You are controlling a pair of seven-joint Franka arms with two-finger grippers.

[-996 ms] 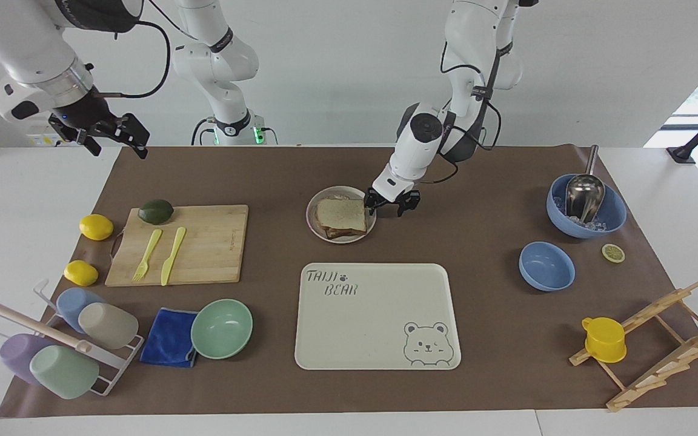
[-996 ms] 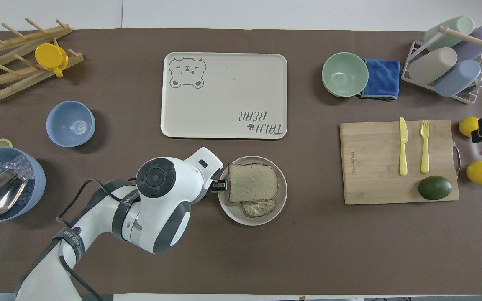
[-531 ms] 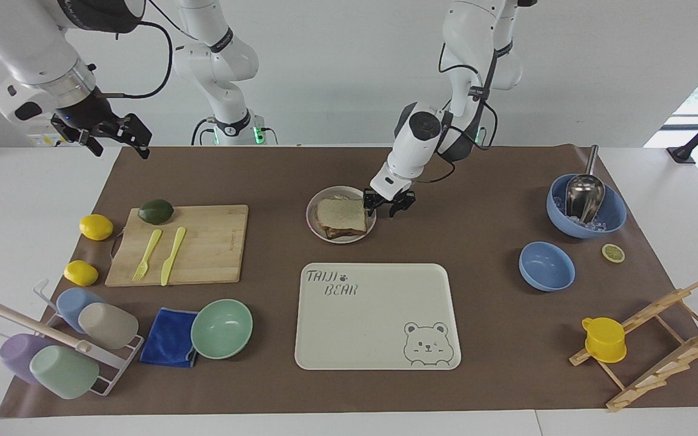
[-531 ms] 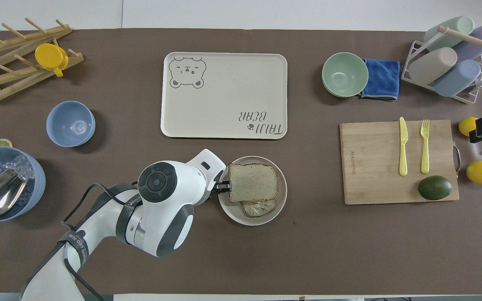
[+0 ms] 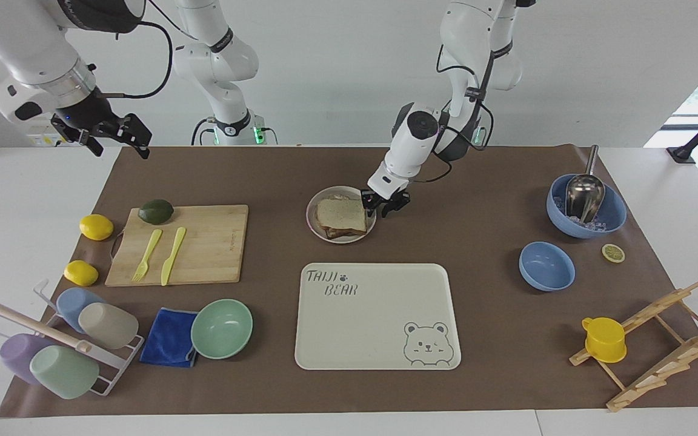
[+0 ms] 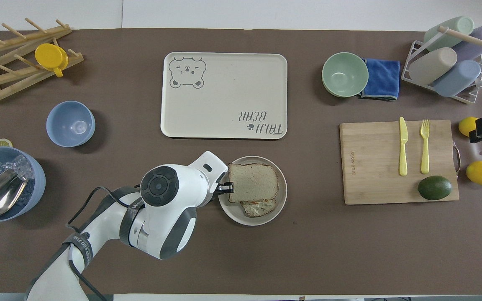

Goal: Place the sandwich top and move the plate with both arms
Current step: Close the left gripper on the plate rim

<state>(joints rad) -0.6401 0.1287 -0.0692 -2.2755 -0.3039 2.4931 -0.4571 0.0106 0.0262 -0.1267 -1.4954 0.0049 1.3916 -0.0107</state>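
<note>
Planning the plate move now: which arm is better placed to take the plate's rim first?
Probably the left: its tool is down at the plate rim beside the sandwich top, while the right tool hangs off by the table's end.

Two white jointed arms (image 5: 422,139), dark grey joint bands, looping black cables — small black grippers (image 5: 386,206), green base lights.

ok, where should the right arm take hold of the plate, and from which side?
Probably the bare rim of the plate toward the right arm's end of the table, reached from that side. The bread covers the middle, and the left end effector is already at the rim facing the left arm's end.
</note>
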